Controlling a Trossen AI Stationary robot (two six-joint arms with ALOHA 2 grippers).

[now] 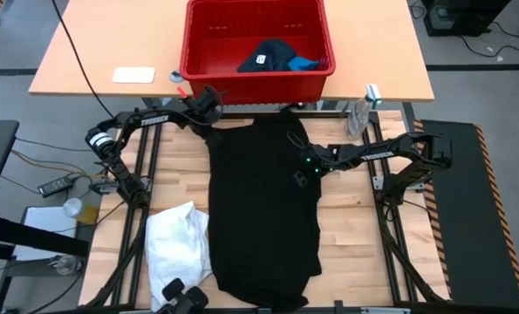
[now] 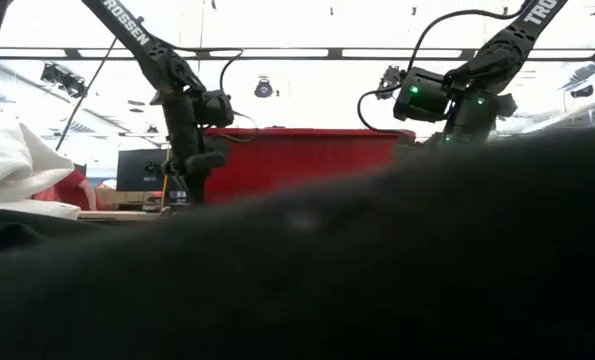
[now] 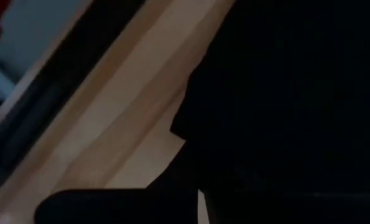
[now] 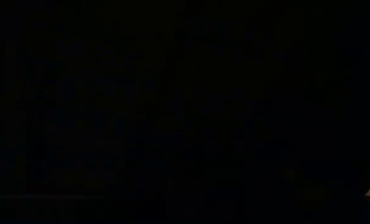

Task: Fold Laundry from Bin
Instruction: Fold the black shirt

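Observation:
A large black garment (image 1: 263, 209) lies spread over the middle of the wooden table (image 1: 355, 227). My left gripper (image 1: 210, 117) is at the garment's far left corner, shut, just in front of the red bin (image 1: 257, 78). My right gripper (image 1: 304, 171) is over the garment's right side near its far end, with dark cloth filling its wrist view. A crumpled white garment (image 1: 176, 244) rests on the table at the near left. Inside the bin lie a dark navy garment with a white tag (image 1: 268, 56) and a small bright blue one (image 1: 305, 63). My left gripper has the black garment at its far left corner (image 3: 188, 134), coming down from above at a slant. The cloth's edge runs into the dark fingers (image 3: 110, 205); one layer or several, I cannot tell. The rest of the garment lies on the table.
The bin stands on a tan table (image 1: 85, 70) beyond the work table, next to a white card (image 1: 133, 75). A clear bottle (image 1: 358, 115) stands at the far right. A dark camera mount (image 1: 182, 298) sits at the near edge. Bare wood shows to the garment's right.

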